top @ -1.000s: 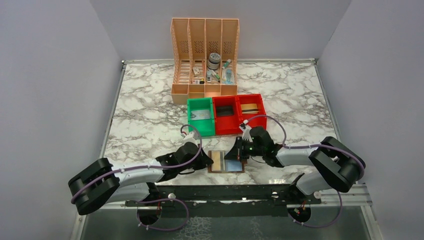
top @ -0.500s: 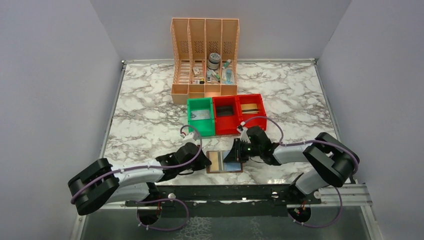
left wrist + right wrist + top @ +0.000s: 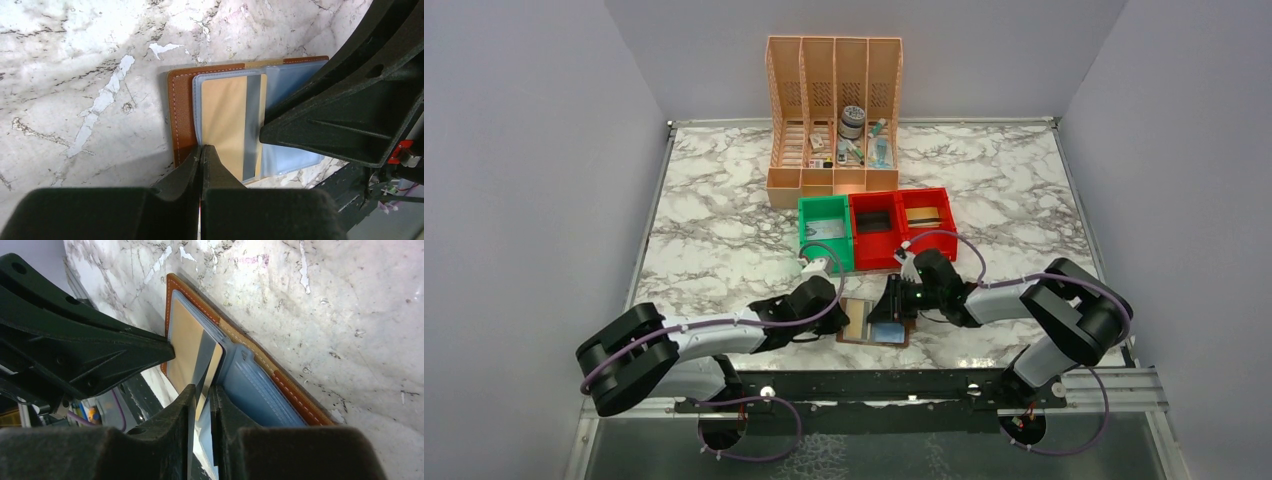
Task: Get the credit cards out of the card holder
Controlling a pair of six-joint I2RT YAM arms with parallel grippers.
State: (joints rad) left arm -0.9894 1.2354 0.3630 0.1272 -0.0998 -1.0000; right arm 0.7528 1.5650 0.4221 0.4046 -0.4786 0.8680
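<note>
Credit cards (image 3: 227, 117): some already out in the green and red bins, at least one still in the card holder (image 3: 181, 115) lying open near the marble table's (image 3: 75, 75) front edge. Left gripper (image 3: 201, 152): shut, tips at the holder's edge. Right gripper (image 3: 202, 392): narrowly parted astride the tan card (image 3: 187, 347); clamped or not, cannot tell.

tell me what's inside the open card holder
A tan card with a grey stripe in pale blue sleeves. The right gripper covers part, so other cards may be hidden.
</note>
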